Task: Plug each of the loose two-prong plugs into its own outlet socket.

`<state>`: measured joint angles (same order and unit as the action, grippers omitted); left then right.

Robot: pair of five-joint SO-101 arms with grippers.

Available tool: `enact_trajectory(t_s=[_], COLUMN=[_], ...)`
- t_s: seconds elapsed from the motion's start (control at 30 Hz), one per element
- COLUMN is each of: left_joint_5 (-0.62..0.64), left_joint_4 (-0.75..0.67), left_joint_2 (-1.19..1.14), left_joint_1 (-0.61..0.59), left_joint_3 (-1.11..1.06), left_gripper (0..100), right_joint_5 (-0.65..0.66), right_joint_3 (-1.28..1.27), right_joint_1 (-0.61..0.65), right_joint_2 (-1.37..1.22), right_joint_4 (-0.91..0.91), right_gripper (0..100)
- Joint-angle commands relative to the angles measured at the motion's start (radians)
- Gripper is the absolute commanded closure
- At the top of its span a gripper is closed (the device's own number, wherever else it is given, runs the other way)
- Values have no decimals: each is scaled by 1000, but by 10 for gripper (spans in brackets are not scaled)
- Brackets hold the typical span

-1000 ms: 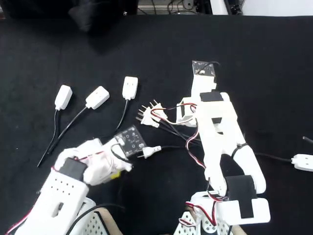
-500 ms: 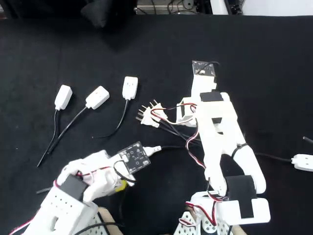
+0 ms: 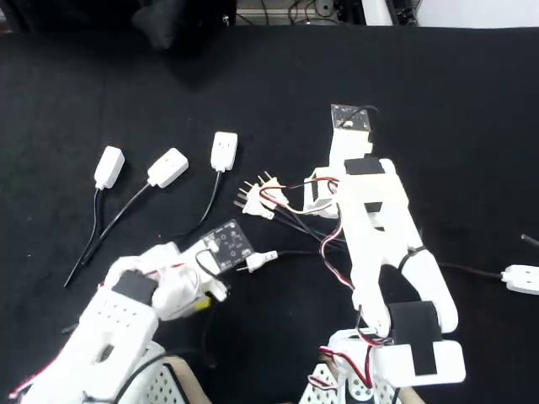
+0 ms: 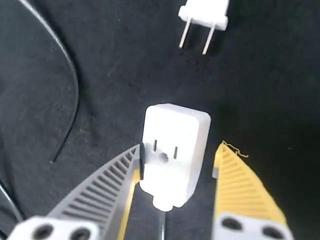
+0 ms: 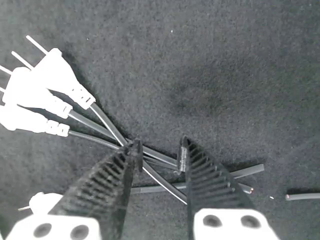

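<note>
Plug point(image 4: 204, 11) lies flat, its prongs pointing toward the socket point(image 4: 172, 150)

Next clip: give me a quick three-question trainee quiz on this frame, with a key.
1. What lies between the left gripper's fingers? A) a cable B) a socket C) nothing
2. True or false: the right gripper is shut on a plug.
3. Fill in: the row of sockets in the high view counts ___.
Key: 1 B; 2 false, it is open, astride cables; 3 three.
</note>
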<state>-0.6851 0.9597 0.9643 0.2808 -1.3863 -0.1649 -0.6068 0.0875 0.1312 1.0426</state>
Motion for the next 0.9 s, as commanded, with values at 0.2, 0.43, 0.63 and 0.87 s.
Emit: enact_trajectory(t_s=[0.2, 0.43, 0.63, 0.87], left_joint_5=[-110, -126, -149, -176], left_joint_4=[-87, 123, 222, 230], left_joint_2=[-512, -614, -499, -393], left_joint_1=[-137, -116, -61, -163], left_joint_3=[335, 581, 610, 616], left_gripper=[805, 805, 800, 800], right_joint_5=[0, 3, 5, 5], right_joint_3=[4, 4, 4, 4], right_joint_1=[-11, -12, -12, -11], right_joint_2=[1, 1, 1, 1], right_joint_4=[-8, -9, -9, -9], right_gripper=[873, 872, 871, 871])
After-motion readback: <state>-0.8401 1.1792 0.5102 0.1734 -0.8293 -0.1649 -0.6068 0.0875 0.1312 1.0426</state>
